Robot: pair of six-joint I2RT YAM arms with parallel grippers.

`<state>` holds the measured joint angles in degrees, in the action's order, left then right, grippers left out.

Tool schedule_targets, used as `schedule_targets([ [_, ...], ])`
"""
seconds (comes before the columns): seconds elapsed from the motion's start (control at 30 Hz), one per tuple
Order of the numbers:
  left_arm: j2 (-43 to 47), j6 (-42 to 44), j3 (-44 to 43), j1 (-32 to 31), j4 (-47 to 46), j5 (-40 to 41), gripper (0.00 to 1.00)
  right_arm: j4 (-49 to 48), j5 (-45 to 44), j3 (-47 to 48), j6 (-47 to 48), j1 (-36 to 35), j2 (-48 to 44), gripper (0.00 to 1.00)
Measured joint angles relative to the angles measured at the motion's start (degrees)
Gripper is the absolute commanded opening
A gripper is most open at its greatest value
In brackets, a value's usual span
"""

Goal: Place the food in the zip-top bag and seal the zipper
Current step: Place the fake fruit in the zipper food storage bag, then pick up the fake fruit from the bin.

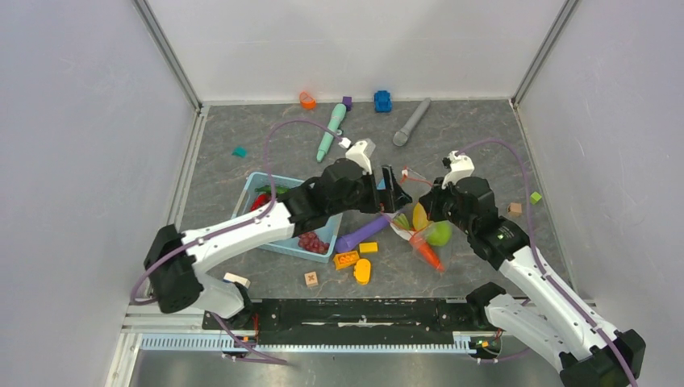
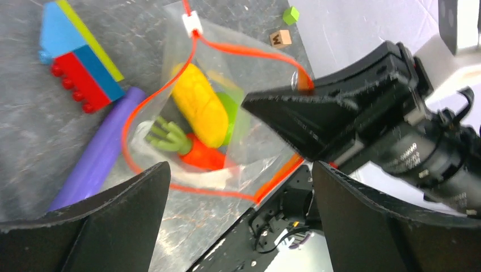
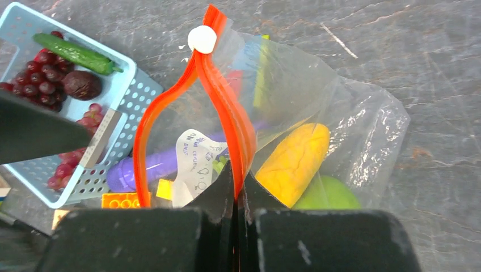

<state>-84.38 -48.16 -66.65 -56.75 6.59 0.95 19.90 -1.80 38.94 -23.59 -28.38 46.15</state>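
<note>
Clear film of the zip-top bag (image 3: pixel 351 96) is sagging onto the grey surface (image 3: pixel 408 34) near the light-blue basket (image 3: pixel 135 79). The right gripper (image 3: pixel 235 190) is holding it up, jaws clamped together on one lip of the zipper (image 3: pixel 164 113). The left gripper (image 2: pixel 241 170) is hovering over the mouth, jaws standing wide apart and gripping nothing.

We are judging the bag the likeliest failure. Hanging from a single pinch, it could be twisting or slipping free and tipping out the yellow piece (image 3: pixel 292 158), green apple (image 3: pixel 332 195) and carrot (image 2: pixel 204 156) lying inside. Grapes (image 3: pixel 34 79) and a green vegetable (image 3: pixel 74 52) are lying in the basket, so we are reckoning the filling unfinished. Each further drop could be catching the orange-red rim and collapsing the opening. The white slider (image 3: pixel 202 39) is sitting at the far end of the strip, and running it over misaligned lips could be leaving a gap.

From above, the left arm is covering much of the basket, so we are not counting its contents. The right jaws are masking the bag's near edge in their own view. The label print is proving too small for reading.
</note>
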Motion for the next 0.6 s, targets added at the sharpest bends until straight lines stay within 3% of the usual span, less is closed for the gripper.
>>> schedule_targets([
  [0.3,17.25,4.5,10.51,1.25,10.99,15.17,1.0,2.21,-6.86,0.92,2.71,0.0,0.04,0.0],
  [0.6,23.15,2.12,19.02,12.92,22.73,24.7,1.0,2.91,-9.99,0.92,4.5,0.0,-0.94,0.0],
])
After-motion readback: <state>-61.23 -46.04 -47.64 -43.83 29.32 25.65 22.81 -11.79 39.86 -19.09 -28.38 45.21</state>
